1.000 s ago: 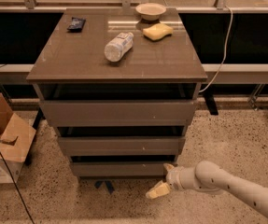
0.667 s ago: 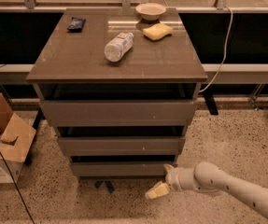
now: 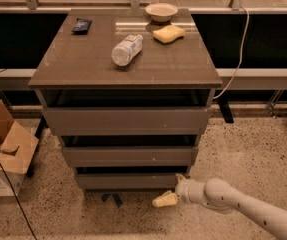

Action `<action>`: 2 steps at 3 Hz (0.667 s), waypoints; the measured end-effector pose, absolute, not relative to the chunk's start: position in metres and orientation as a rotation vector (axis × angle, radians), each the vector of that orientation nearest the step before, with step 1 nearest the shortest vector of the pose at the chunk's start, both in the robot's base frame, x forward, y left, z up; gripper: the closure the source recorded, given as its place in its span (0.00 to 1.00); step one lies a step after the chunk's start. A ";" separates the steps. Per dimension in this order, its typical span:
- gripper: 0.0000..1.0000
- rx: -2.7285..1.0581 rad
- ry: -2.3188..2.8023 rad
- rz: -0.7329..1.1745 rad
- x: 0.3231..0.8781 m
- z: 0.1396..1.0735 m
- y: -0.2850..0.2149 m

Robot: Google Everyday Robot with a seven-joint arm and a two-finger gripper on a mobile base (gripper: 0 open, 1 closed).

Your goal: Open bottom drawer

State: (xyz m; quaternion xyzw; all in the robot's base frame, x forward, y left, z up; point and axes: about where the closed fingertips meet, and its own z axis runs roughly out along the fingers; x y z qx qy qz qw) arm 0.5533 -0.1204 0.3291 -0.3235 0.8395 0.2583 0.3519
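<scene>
Low down, the gripper (image 3: 165, 200) is hovering near the cabinet's (image 3: 83, 69) lower right corner, just below the right end of the bottom drawer (image 3: 128, 180), its pale tip pointing left; it is fully open. The white arm (image 3: 243, 211) is reaching in from the cabinet's right. The bottom drawer is sitting lowest in the cabinet's stack of three, under the two larger fronts, with a dark gap showing above it. On the cabinet's top a clear bottle (image 3: 127, 49) is lying on its side near the middle, a yellow sponge (image 3: 168, 33) and a pale bowl (image 3: 161, 11) are resting toward the back right, a dark packet (image 3: 81, 25) at the back left. A cardboard box (image 3: 8, 149) is standing left of the cabinet
</scene>
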 end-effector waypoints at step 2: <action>0.00 -0.768 2.151 0.674 0.600 0.304 -0.118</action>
